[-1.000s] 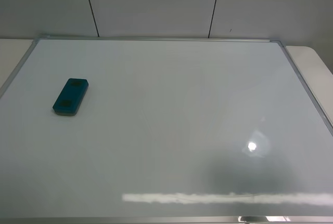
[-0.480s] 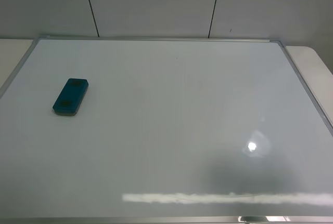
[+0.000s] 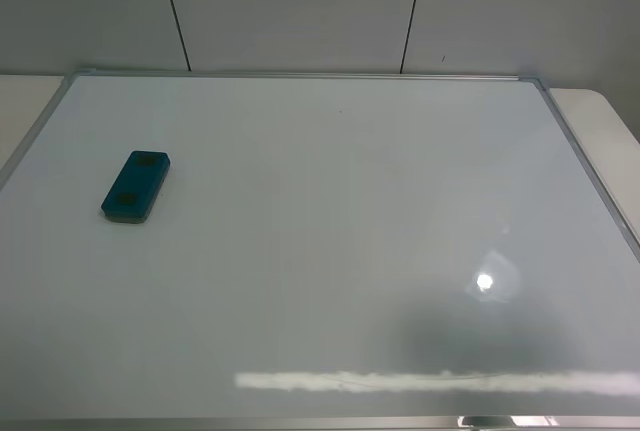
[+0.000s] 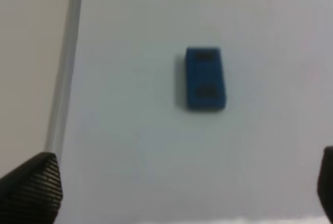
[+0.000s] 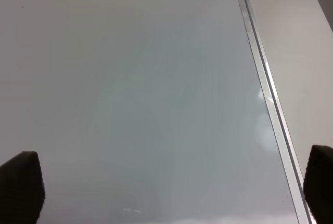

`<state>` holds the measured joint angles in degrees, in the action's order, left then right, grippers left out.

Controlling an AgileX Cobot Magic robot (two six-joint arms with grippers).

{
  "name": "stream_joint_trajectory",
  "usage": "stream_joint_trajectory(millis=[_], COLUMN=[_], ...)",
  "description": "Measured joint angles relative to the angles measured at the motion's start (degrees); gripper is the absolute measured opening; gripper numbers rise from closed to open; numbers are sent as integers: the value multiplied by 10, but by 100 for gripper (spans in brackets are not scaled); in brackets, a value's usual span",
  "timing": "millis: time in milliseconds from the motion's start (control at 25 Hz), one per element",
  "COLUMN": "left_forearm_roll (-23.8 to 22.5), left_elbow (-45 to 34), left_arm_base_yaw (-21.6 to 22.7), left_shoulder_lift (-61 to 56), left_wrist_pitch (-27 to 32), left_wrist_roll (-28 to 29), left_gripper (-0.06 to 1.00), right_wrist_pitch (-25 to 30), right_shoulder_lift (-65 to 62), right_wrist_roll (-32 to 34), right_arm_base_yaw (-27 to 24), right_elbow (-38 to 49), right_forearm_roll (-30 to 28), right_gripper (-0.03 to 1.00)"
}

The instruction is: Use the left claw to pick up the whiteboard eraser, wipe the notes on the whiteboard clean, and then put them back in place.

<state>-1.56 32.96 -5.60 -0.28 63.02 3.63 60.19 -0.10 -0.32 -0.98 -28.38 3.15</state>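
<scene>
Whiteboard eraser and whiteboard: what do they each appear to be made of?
The whiteboard eraser looks like matte teal plastic, with two darker patches on top and a paler layer along its bottom edge, possibly felt. The whiteboard has a glossy white coated surface, judging by the sharp light reflections near its front edge. Its frame looks like thin silvery metal, probably aluminium.

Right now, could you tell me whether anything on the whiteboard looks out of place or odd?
Nothing stands out. The eraser lies flat on the whiteboard near its left edge, turned slightly askew to the frame. No scribble shows on the board, only glare and a tiny dark speck near the far edge.
</scene>
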Motion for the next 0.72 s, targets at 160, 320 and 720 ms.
stream_joint_trajectory(millis=[160, 320, 720], left_forearm_roll=[12, -12, -20], left_elbow=[-33, -37, -39], left_arm_base_yaw=[26, 29, 33], left_shoulder_lift=[0, 0, 0], left_wrist_pitch=[-11, -20, -20], left_wrist_roll=[-1, -4, -3], left_gripper=[99, 99, 99], right_wrist_pitch=[0, 0, 0], right_shoulder_lift=[0, 0, 0], right_wrist_roll=[0, 0, 0], right_arm_base_yaw=[0, 0, 0], right_elbow=[0, 0, 0], right_forearm_roll=[0, 0, 0], right_gripper=[99, 99, 99])
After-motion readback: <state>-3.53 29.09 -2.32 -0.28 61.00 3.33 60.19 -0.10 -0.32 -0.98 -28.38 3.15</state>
